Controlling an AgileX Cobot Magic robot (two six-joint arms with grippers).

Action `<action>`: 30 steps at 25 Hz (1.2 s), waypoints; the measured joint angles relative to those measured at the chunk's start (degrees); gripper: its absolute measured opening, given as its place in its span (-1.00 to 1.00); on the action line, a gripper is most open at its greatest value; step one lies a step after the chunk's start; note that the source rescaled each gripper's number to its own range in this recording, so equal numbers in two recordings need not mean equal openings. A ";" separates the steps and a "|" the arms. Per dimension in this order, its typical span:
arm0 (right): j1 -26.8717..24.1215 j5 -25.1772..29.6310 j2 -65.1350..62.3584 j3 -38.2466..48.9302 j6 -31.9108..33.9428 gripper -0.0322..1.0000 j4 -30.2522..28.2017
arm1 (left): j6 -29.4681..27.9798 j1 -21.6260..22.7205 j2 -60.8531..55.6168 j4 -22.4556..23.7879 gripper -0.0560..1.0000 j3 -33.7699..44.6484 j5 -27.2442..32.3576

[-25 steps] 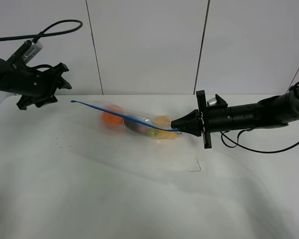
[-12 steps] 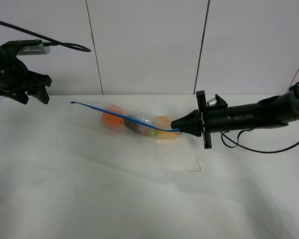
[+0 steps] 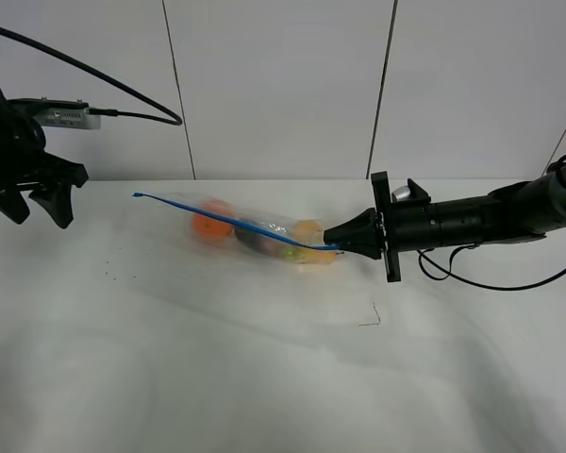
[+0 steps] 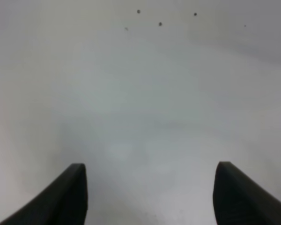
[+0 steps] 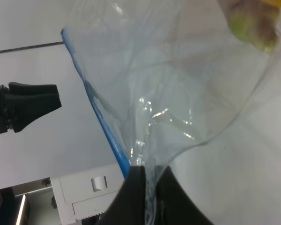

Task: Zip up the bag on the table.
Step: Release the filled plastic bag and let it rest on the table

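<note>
Clear crinkly blue-zippered plastic bag (image 3: 255, 236): end pinched by black right gripper (image 3: 336, 247), seemingly anchoring it; black left gripper (image 3: 38, 213) fingers spread, empty.

Honestly nothing legible in any of these, no words, numbers or logos I can make out. The grey module (image 3: 66, 115) well off to the left of the bag (image 3: 255, 231), and the white box (image 5: 96, 187) seen past the bag's blue edge, are both too small and blurry to show any lettering. The only marks on the counter (image 3: 264, 377) are a thin corner-shaped line (image 3: 377, 315) just in front of the bag's right end and a few dark specks (image 4: 160, 23), and none of them is a character.
</note>
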 joint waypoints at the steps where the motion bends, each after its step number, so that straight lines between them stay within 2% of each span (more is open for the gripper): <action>1: 0.00 0.00 0.00 0.00 0.00 -0.94 0.00 | -0.78 -0.42 0.00 0.05 0.70 0.00 0.00; 6: 0.00 0.00 0.00 0.00 0.00 -0.94 -0.15 | -2.34 -0.58 0.00 0.26 0.70 0.00 0.00; 12: 0.00 0.00 0.00 0.00 0.00 -0.94 -0.22 | -1.82 -0.58 0.00 -4.60 0.70 -0.04 0.00; 21: 0.00 0.00 0.00 0.00 0.00 -0.94 -0.34 | -3.31 -0.58 -2.05 -4.65 0.70 0.95 0.00; 25: 0.00 0.00 0.00 0.00 0.00 -0.94 -0.51 | -1.95 -0.65 -9.08 -4.65 0.70 7.37 0.00; 30: 0.00 0.00 0.00 0.00 0.00 -0.94 -0.51 | -1.78 -0.65 -24.68 -4.65 0.70 21.48 0.05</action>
